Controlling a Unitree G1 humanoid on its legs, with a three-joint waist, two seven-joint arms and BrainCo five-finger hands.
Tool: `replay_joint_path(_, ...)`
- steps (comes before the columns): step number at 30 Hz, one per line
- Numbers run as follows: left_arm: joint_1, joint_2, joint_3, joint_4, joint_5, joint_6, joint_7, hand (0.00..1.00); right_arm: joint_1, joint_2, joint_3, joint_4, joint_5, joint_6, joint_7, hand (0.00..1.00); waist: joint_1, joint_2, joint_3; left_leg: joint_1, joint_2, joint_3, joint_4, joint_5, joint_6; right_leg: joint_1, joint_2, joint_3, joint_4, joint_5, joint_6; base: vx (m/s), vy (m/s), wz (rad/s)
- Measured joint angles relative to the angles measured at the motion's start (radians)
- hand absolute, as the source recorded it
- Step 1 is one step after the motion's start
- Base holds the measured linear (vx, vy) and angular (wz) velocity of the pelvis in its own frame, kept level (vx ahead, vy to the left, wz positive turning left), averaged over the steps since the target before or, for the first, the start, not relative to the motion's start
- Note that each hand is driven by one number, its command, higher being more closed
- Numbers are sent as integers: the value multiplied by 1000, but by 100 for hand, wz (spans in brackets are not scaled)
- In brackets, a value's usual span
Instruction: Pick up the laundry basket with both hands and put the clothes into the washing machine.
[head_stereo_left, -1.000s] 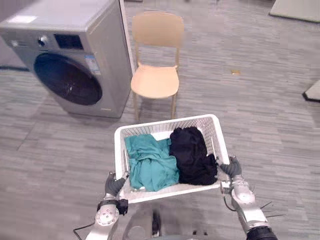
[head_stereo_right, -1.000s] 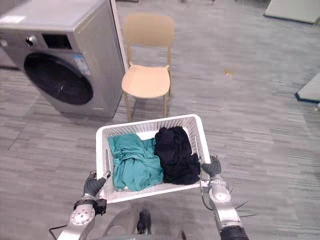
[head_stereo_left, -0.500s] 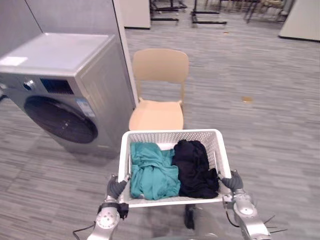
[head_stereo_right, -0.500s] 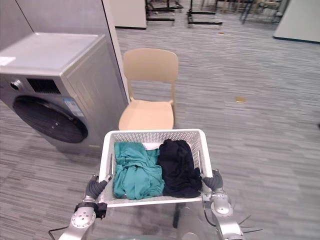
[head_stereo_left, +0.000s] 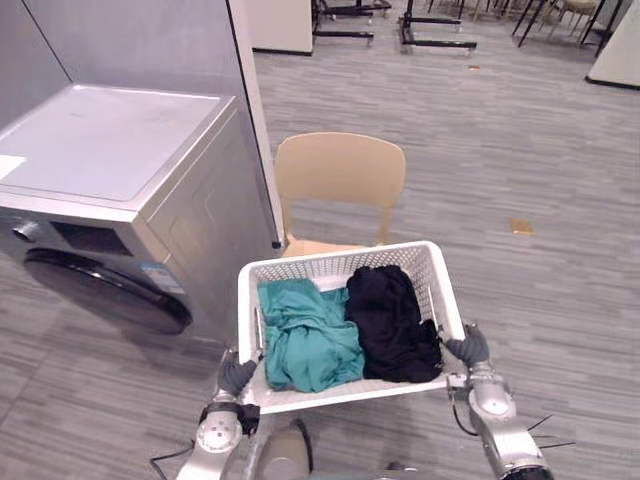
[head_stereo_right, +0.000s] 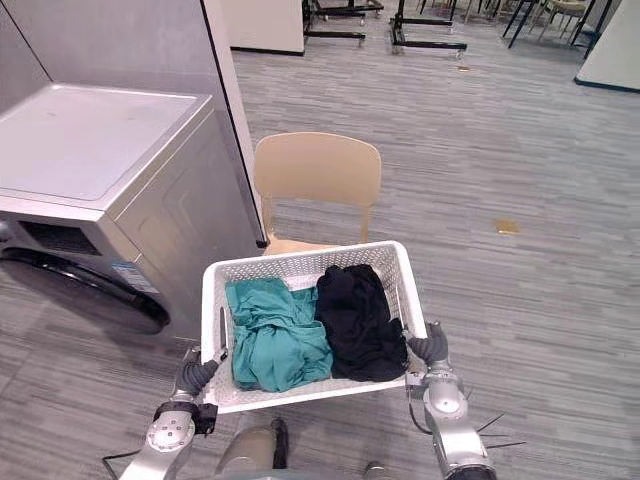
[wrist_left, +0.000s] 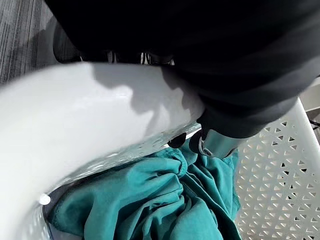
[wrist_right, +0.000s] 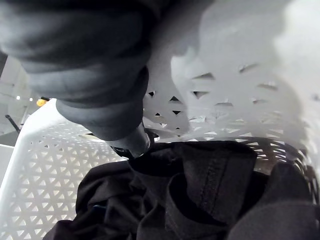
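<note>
While the left robot hand (head_stereo_left: 237, 375) and the right robot hand (head_stereo_left: 468, 348) each curl tight over a side rim, the laundry basket (head_stereo_left: 330, 262) hangs level off the floor (head_stereo_left: 560, 300), holding a teal garment (head_stereo_left: 308, 338) and a black garment (head_stereo_left: 392, 322). Its far edge overlaps the chair (head_stereo_left: 340, 180); the washing machine (head_stereo_left: 110, 200) stands close at its left, open floor at its right

In basket (head_stereo_left: 335, 260): clothes (head_stereo_left: 310, 340). Left robot hand (head_stereo_left: 236, 375) and right robot hand (head_stereo_left: 468, 348) on its side rims. Behind basket: chair (head_stereo_left: 340, 172); washer (head_stereo_left: 110, 140) left of chair.
</note>
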Motion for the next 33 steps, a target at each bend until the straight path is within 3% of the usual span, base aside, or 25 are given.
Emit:
replay_joint_path(1,-2,0,-5,0,0,1,0,100,2,-4,-1,0,-1,0,0,100,-1,-4,0,21,-18,22,-8,-19,12,-20,-29,8,60,-9,11,289,293,-33)
replay_joint_path(3,-7,8,-7,0,1,1,-3,100,7,0,-1,1,-6,0,0,100,-2,-2,1,71,-38,52,-47,-27,23,-86,-65,23,210,-17,1,228,265,-36)
replay_joint_path(6,-15,39,-8,0,5,1,-17,100,9,18,-1,18,-7,-2,0,100,-4,-22,5,144,-75,83,-93,-33,33,-196,-139,-8,460,-7,-15,171,134,-30)
replay_joint_path(8,-17,50,-7,0,9,3,-17,100,6,34,0,43,-7,-2,0,100,-4,-25,7,169,-74,78,-109,-43,50,-253,-130,-14,554,-90,-28,125,23,-14)
replay_joint_path(9,-27,52,-8,0,14,5,-17,100,1,34,0,62,-6,-4,0,100,-7,-30,9,170,-66,75,-114,-43,49,-288,-106,-25,553,-139,-25,114,-37,13)
replay_joint_path(10,-46,53,-8,8,16,5,-17,100,-2,33,0,70,-1,-4,-1,100,-7,-38,17,163,-64,75,-107,-43,47,-310,-72,-39,484,-142,-30,112,-76,23)
replay_joint_path(11,-70,70,-8,14,24,5,-17,100,-9,41,1,72,2,-4,-3,100,-7,-70,29,139,-84,67,-70,-46,41,-312,-55,-44,370,-50,-64,77,-89,28)
replay_joint_path(12,-93,78,-8,23,34,5,-17,100,-20,42,2,77,4,-5,-7,100,-10,-88,47,124,-97,57,-41,-54,31,-321,-55,-51,347,-42,-70,51,-126,28)
replay_joint_path(14,-189,66,-6,78,45,5,-4,100,-99,31,3,130,14,-11,-28,100,-17,-54,82,23,-53,21,64,-75,14,-340,-25,-63,312,-8,-81,-26,-106,6)
replay_joint_path(15,-284,68,3,123,45,2,16,100,-169,28,4,144,14,-11,-44,100,-1,-43,131,-46,-27,19,92,-77,11,-384,4,-65,282,19,-94,-105,-59,-14)
replay_joint_path(20,-569,66,50,305,30,-11,81,100,-425,35,4,264,37,-10,-111,100,-3,-38,282,-250,9,-2,151,-76,12,-537,42,-81,248,98,-118,-208,-33,-7)
replay_joint_path(21,-591,63,54,329,21,-13,90,100,-441,40,4,274,43,-10,-116,0,-3,-37,283,-273,14,-2,161,-76,12,-555,44,-83,249,102,-120,-146,5,-4)
replay_joint_path(22,-632,50,82,367,11,-14,99,100,-469,51,4,295,48,-10,-128,0,-3,-37,284,-318,22,-2,180,-76,12,-592,47,-86,249,113,-124,-96,5,-6)
replay_joint_path(23,-666,41,106,391,10,-15,112,0,-493,61,2,300,55,-9,-138,0,0,-37,293,-348,29,0,195,-73,16,-614,51,-86,249,119,-125,-72,6,-7)
replay_joint_path(27,-757,23,210,405,-27,-29,162,0,-578,114,0,300,87,-10,-156,0,5,-35,302,-425,56,-2,235,-73,16,-674,69,-92,248,132,-139,-62,-22,-10)
replay_joint_path(29,-842,26,266,430,-31,-57,184,0,-628,127,1,293,91,-19,-157,0,12,-28,311,-453,73,-6,251,-73,15,-693,82,-101,248,135,-144,-53,-51,-8)
replay_joint_path(33,-902,22,306,442,-46,-83,210,0,-643,139,13,248,93,-33,-158,0,18,-22,318,-465,93,-8,253,-74,14,-696,100,-108,230,144,-157,-27,-54,-8)
